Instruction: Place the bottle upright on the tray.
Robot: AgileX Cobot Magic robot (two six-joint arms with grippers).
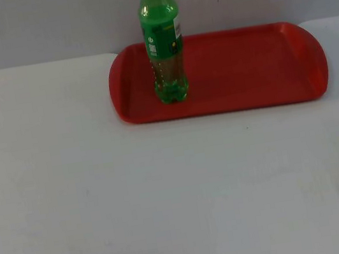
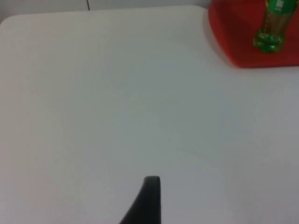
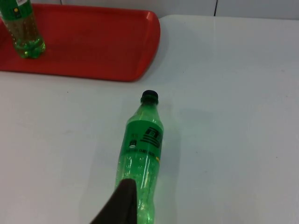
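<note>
Bottle (image 1: pixel 163 44) upright on red tray (image 1: pixel 257 68), left side. Second bottle (image 3: pixel 140 154) lying on worktop (image 1: pixel 135 197), cap toward tray. End effector states: cannot tell.

Upright bottle (image 1: pixel 163 44) at tray's (image 1: pixel 261 96) left end; remainder free.

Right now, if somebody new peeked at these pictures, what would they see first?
Probably the big red tray at the back of the white table, with a green bottle standing upright on its left part. Next, a second green bottle lying on its side on the table in front of the tray's right end, its dark cap pointing toward the tray.
</note>
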